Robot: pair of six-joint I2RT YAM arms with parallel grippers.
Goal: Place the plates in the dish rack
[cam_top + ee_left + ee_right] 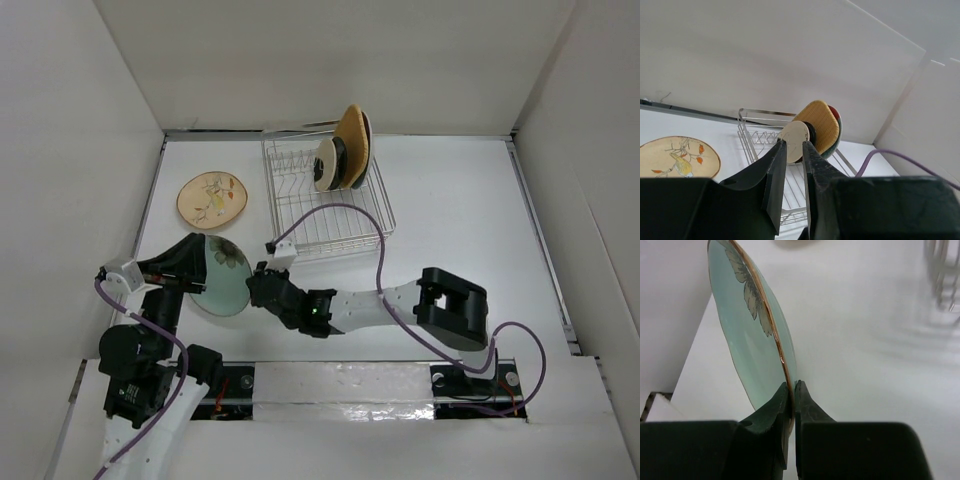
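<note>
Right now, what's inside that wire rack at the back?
Three dishes stand on edge in the far right corner of the dish rack: a small black dish showing a pale face, an orange-tan square plate, and a red-and-teal plate mostly covered behind it.

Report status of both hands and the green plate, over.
Right hand shut on rim of green plate. Left hand beside it, grip unclear. Rack holds three plates; tan plate on table.
</note>
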